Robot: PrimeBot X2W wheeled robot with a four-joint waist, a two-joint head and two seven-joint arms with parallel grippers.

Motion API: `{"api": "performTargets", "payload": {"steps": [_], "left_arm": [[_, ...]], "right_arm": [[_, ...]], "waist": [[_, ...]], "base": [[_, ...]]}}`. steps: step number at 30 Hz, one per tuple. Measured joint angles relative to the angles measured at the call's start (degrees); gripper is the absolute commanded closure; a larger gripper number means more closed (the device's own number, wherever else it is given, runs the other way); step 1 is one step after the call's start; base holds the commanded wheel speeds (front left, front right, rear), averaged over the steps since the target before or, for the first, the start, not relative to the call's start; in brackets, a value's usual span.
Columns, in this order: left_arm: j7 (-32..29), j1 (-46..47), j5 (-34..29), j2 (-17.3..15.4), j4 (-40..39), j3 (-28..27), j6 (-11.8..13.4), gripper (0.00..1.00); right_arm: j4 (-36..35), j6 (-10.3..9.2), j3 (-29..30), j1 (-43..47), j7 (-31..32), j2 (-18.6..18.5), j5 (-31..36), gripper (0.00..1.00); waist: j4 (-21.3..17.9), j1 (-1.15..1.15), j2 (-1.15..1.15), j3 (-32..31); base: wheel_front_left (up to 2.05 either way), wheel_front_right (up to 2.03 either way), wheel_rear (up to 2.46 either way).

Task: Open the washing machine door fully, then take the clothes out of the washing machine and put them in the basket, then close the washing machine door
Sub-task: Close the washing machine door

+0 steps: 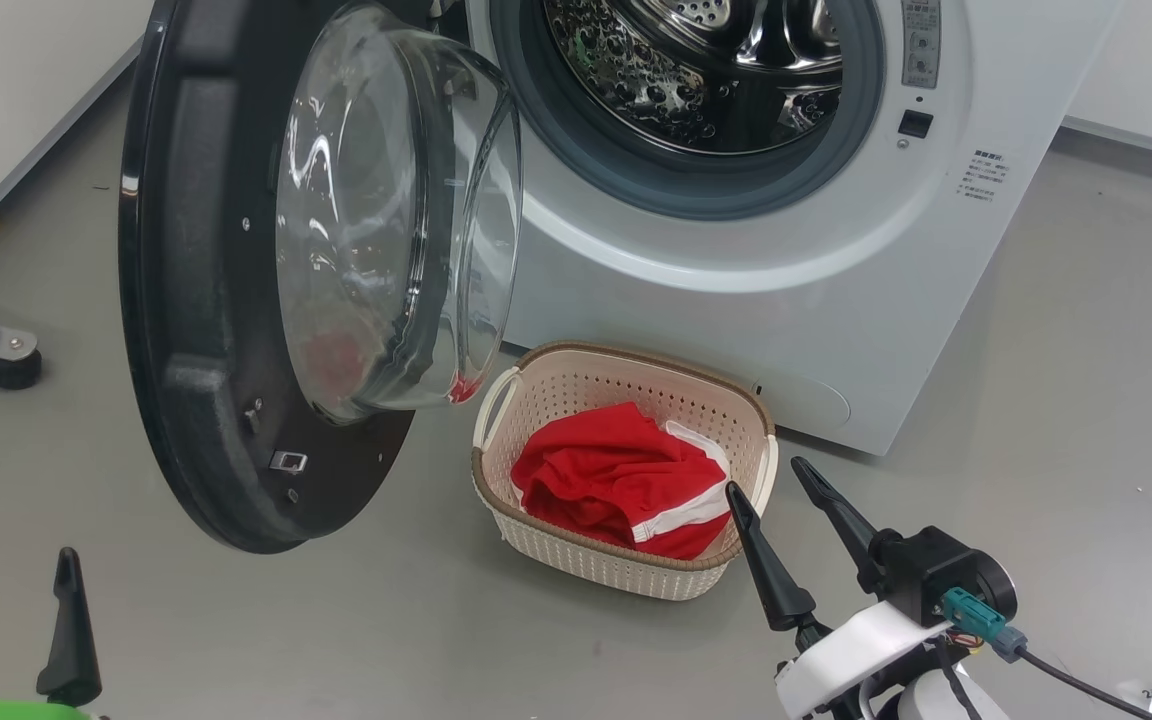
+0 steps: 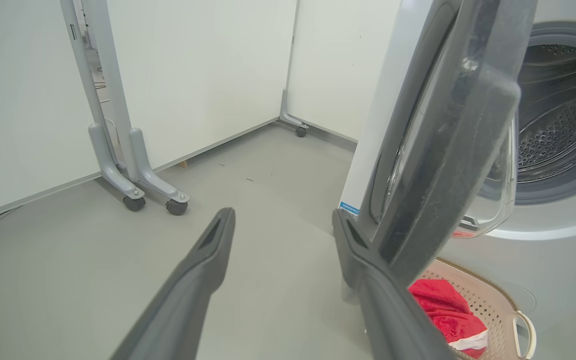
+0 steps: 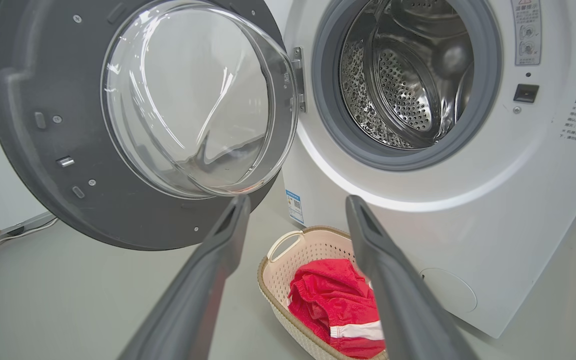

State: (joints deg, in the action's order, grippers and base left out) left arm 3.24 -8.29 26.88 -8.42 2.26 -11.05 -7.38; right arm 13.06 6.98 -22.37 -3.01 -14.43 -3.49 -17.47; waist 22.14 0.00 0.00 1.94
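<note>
Now at the last step: door to be closed

Item, clothes (image 1: 616, 475): red with white trim, bundled inside the basket (image 1: 586, 565), which stands on the floor just in front of the washing machine (image 1: 836, 300), below its opening.
Item, drum (image 1: 696, 70): bare steel as far as it shows; no fabric seen within.
Item, washing machine door (image 1: 196, 300): swung wide on its hinge, glass bowl facing the robot, lower rim near the basket's left handle.
Item, left pincer (image 1: 24, 565): fingers spread wide, holding nothing, low by the floor. In the left wrist view one finger lies close beside the door's outer edge; contact is not certain.
Item, right pincer (image 1: 764, 475): also wide, holding nothing, poised just beside the basket's right end.

Assessment: unloading appears done, so closing is the step in hand. The next move likely calls for the left pincer to get behind the door's outer face and press it round toward the opening, firmly enough to latch, with the rim passing clear of the basket.
</note>
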Motion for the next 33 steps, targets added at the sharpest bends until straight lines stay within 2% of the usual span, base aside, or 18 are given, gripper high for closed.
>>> {"api": "performTargets", "payload": {"steps": [14,33], "left_arm": [[3.94,0.0,0.0,-0.74,2.55,0.78,0.0,0.0],[5.91,0.01,0.0,-1.36,3.96,2.14,0.0,0.0]], "right_arm": [[-0.05,0.0,0.13,0.0,0.0,0.07,0.0,0.0],[-0.08,0.0,0.4,0.0,0.0,0.12,0.0,0.0]], "waist": [[-0.06,0.0,0.0,0.25],[0.01,0.0,0.0,0.56]], "base": [[0.0,0.0,0.0],[0.0,0.0,0.0]]}}
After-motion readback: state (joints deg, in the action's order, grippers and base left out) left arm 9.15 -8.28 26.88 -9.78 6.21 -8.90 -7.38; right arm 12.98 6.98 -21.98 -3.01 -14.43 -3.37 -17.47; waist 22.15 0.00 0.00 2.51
